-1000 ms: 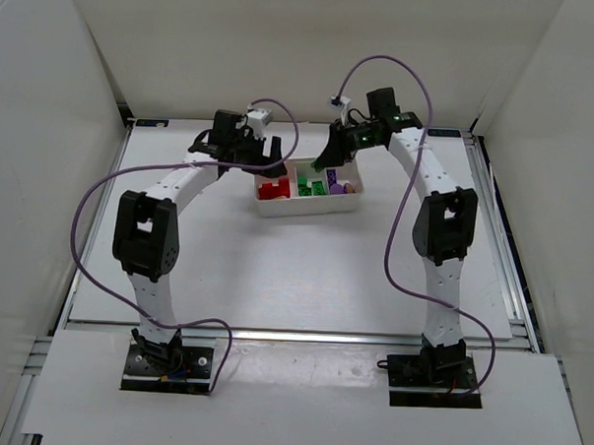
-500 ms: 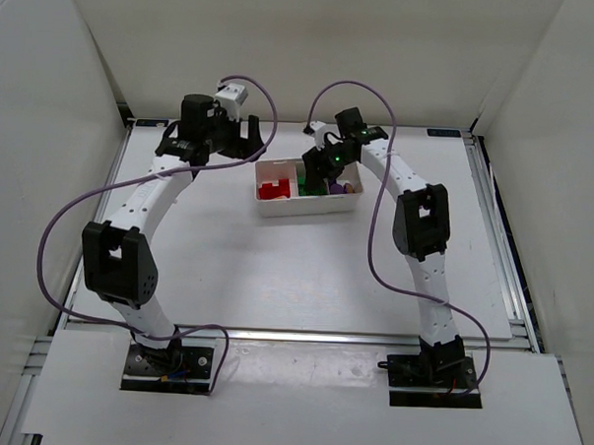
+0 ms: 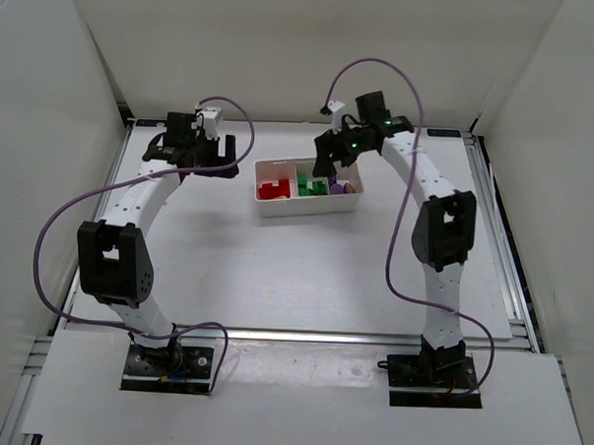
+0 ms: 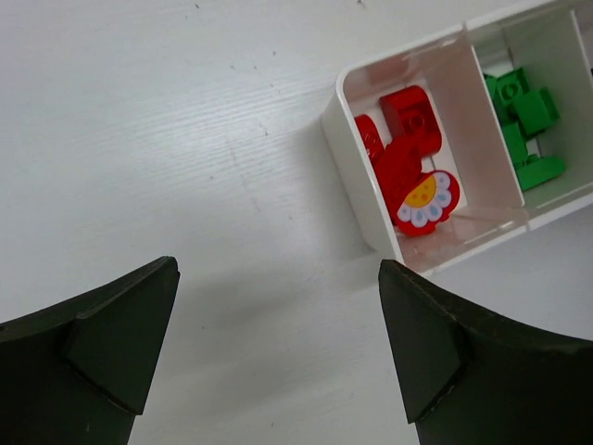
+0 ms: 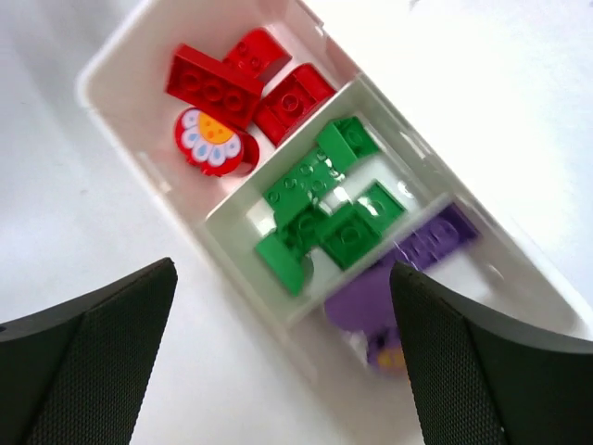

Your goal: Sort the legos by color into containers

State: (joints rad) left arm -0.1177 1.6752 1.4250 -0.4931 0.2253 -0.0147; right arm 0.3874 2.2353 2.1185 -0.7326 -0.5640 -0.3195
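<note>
The white tray (image 3: 302, 211) lies at the back middle of the table. Its three containers hold the legos by colour: red (image 3: 272, 189) on the left, green (image 3: 306, 186) in the middle, purple (image 3: 340, 187) on the right. My right gripper (image 3: 331, 163) hangs open and empty above the tray. In the right wrist view it (image 5: 283, 271) frames the green legos (image 5: 324, 209), with red (image 5: 236, 88) and purple (image 5: 408, 269) on either side. My left gripper (image 3: 221, 165) is open over bare table to the left of the tray. Its view (image 4: 278, 269) shows the red legos (image 4: 408, 153) and the green legos (image 4: 523, 120).
White walls close in the table on the left, back and right. The tray wall (image 5: 227, 258) lies just under my right fingers. A red flower-printed piece (image 4: 424, 199) rests against the tray's near wall (image 4: 357, 176).
My right gripper has gone from shut to open above the tray. My left arm has swung left, away from the tray, and stayed open.
</note>
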